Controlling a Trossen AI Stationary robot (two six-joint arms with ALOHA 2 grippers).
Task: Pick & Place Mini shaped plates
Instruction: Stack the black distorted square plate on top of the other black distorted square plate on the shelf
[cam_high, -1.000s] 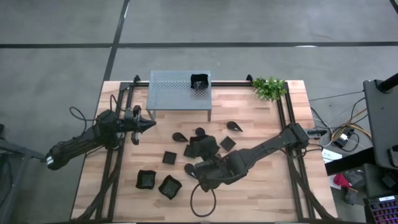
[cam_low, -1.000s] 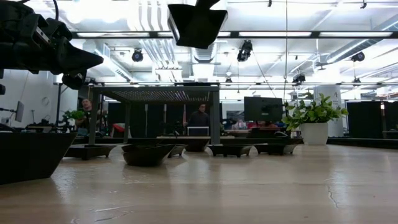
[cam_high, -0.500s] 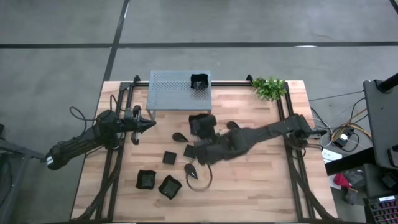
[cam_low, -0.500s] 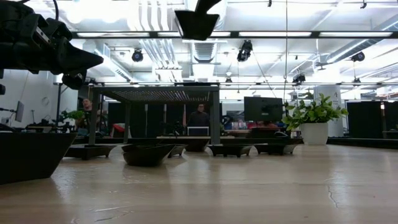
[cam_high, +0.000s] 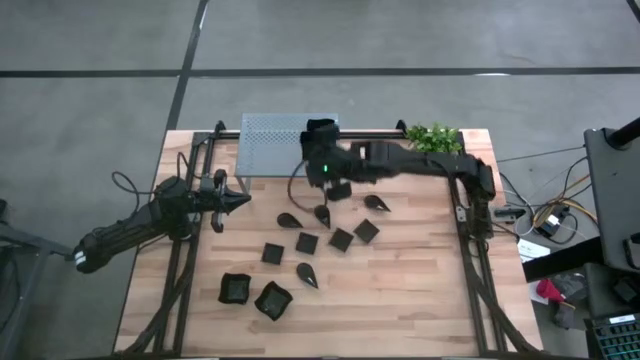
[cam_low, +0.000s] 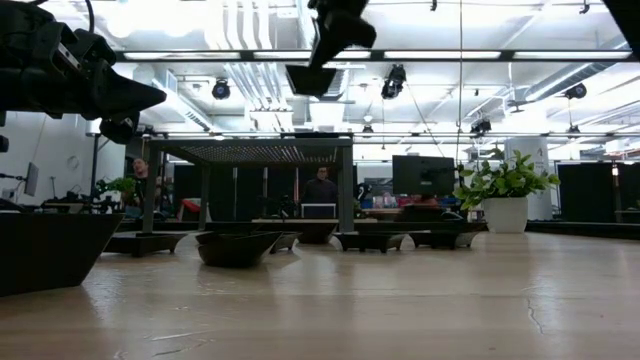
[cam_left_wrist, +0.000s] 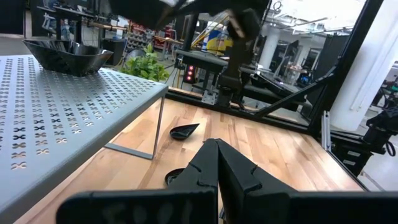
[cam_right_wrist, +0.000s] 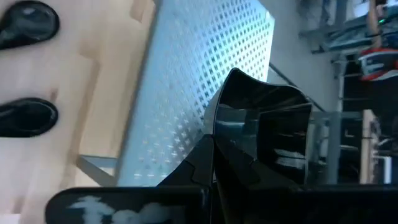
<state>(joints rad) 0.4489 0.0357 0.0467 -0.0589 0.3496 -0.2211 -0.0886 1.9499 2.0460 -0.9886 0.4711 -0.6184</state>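
My right gripper (cam_high: 325, 160) is shut on a black wavy-rimmed square plate (cam_right_wrist: 267, 130), which hangs in the air (cam_low: 310, 80) over the right end of the grey perforated shelf (cam_high: 275, 148). Another black plate (cam_left_wrist: 62, 56) rests by its base on that shelf. Several small black plates lie flat on the table, squares (cam_high: 342, 240) and teardrops (cam_high: 290, 220) in the middle, two wavy-rimmed ones (cam_high: 235, 288) toward the near left. My left gripper (cam_high: 245, 200) waits shut and level at the table's left side, touching nothing. My right gripper pinches the plate's rim (cam_right_wrist: 216, 134) at one side between its two fingers. The fingers slant down toward the shelf from the table's right side. The plate hangs below the gripper, roughly level and open side up, clear of the shelf.
A green leafy plant (cam_high: 432, 140) stands at the far right corner, close behind my right arm. Black frame rails (cam_high: 455, 210) run along both table sides. The near half of the table's right side (cam_high: 420, 290) is bare wood. People stand in the room beyond.
My right gripper has swung from the near middle of the table toward the far edge and up, carrying the wavy-rimmed plate lifted clear to above the shelf's right end. It has stayed shut. The plates on the table have kept their places.
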